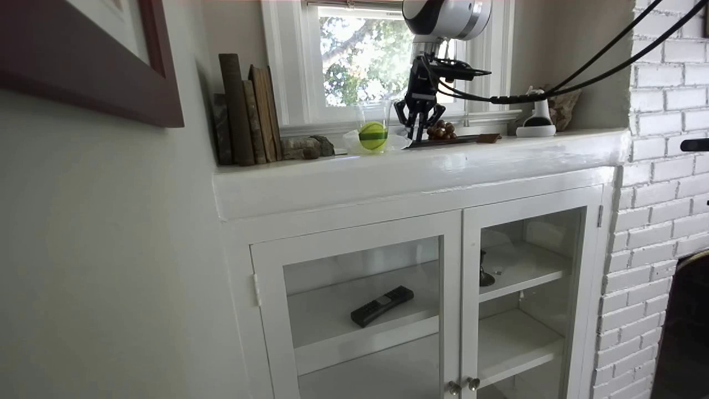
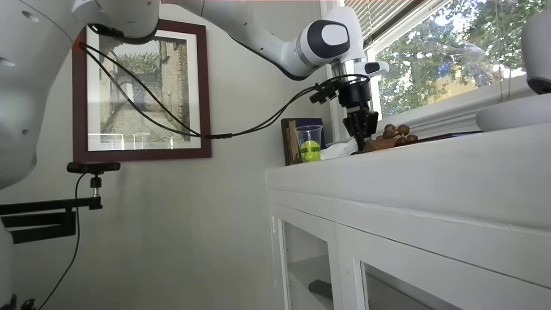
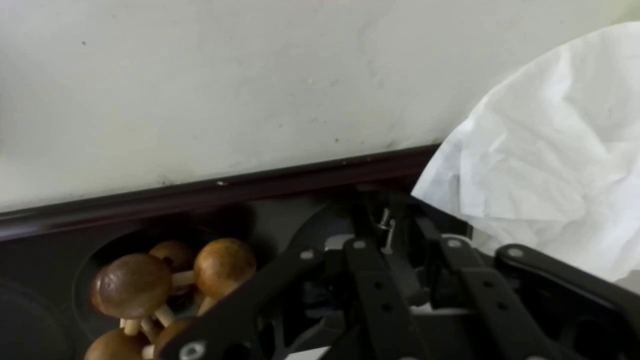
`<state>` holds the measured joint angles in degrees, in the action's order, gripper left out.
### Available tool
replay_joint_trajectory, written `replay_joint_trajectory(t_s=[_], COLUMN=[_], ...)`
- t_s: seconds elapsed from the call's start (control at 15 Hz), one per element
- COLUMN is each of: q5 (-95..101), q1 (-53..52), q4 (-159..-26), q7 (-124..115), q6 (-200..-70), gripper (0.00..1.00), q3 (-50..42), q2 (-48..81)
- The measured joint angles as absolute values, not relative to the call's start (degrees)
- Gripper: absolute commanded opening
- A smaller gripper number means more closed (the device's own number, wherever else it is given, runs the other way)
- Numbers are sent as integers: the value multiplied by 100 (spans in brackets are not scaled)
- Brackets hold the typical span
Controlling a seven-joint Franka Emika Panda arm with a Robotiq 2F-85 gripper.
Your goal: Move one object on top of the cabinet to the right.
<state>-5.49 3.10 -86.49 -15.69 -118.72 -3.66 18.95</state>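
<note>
The white cabinet [image 1: 388,180] has glass doors and a flat top. On that top lies a dark tray [image 3: 290,185] bearing a cluster of brown mushrooms [image 3: 132,287], with crumpled white paper [image 3: 545,165] over its end. My gripper [image 1: 416,134] points down at the tray in both exterior views, beside the mushrooms. In the wrist view its fingers [image 3: 365,260] stand slightly apart; a small dark piece with a metal screw [image 3: 385,220] shows between them. Whether they grip it cannot be made out.
A clear cup [image 1: 373,128] with a yellow-green ball and upright books [image 1: 249,119] stand towards the wall. Along the ledge are a white device [image 1: 536,124] on a rounded base and a brown wedge [image 1: 489,138]. The window [image 1: 354,61] rises close behind the arm.
</note>
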Motion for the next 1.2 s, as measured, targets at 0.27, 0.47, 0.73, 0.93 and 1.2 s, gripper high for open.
replay_joint_trajectory(t_s=[0.27, 0.47, 0.73, 0.93, 1.2], q5=[-549, -549, -549, -549, -549], q1=[310, 310, 310, 310, 310], q4=[-8649, -8649, -8622, -8599, -8599], q7=[-1569, -1569, -1569, -1569, -1569], q6=[-11872, -11872, -11903, -11934, -11948], gripper=[26, 26, 25, 25, 25], q3=[-366, -367, -370, -376, -376], q2=[1900, 1904, 1921, 1938, 1966])
